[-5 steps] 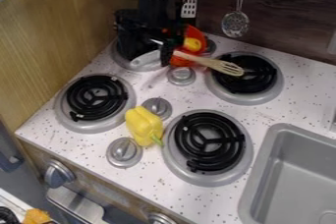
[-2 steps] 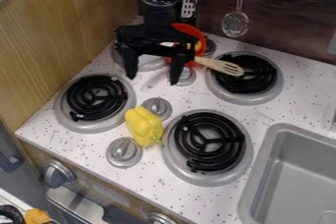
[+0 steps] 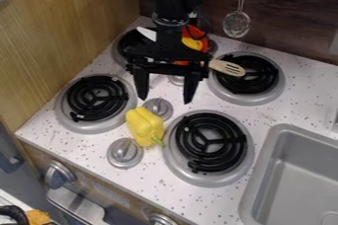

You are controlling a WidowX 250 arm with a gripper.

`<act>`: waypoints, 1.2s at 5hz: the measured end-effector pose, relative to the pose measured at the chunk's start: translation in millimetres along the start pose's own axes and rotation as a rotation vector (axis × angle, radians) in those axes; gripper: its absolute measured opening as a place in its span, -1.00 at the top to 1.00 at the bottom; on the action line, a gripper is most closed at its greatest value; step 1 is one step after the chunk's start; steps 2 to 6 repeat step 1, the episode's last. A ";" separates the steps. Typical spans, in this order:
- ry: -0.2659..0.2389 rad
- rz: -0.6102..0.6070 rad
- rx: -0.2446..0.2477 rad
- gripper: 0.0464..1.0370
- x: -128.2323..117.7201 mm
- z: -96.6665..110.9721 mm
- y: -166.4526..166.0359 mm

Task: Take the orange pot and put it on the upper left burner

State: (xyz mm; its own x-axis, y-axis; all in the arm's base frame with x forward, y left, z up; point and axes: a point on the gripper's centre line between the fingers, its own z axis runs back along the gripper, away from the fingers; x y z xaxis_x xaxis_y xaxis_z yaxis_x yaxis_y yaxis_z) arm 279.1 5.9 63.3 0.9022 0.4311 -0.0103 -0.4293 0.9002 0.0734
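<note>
Orange pot (image 3: 196, 31): at the back of the stove, right of the upper left burner (image 3: 117, 52) and partly hidden behind the arm. Looks beside the burner rather than seated on it; exact contact hard to judge. Gripper (image 3: 165, 99) hangs in front, fingers spread well apart, nothing between them, tips down over the counter behind the yellow pepper (image 3: 143, 125).

Reason for the pose, as I judge it: the spread suits a grasp about to be tried, or tried without a hold. From here the fingers would need to go back toward the pot's rim, then pinch a wall and carry left.

Pot's contents: a yellow item (image 3: 192, 44) sits inside, identity unclear. Pot probably best kept level, or that piece may tumble out.

Wooden spatula (image 3: 229, 67): slotted head across the upper right burner (image 3: 277, 88), handle running toward the pot. Whether it touches the pot is hidden. Could get dragged along if the grasp catches it. Pale blade-like thing (image 3: 147, 33) lies over the target burner; a pot set on top might rock, so it may want nudging aside.

Pepper lies between the two front burners, out of the likely path. Sink (image 3: 264, 169) at right, no part in this job.
</note>
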 end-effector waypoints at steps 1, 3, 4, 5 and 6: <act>-0.063 -0.004 0.005 -0.93 -1.5 1.0 5.1; -0.063 -0.004 0.005 -0.93 -1.5 1.0 5.1; -0.063 -0.004 0.005 -0.93 -1.5 1.0 5.1; -0.063 -0.004 0.005 -0.93 -1.5 1.0 5.1; -0.063 -0.004 0.005 -0.93 -1.5 1.0 5.1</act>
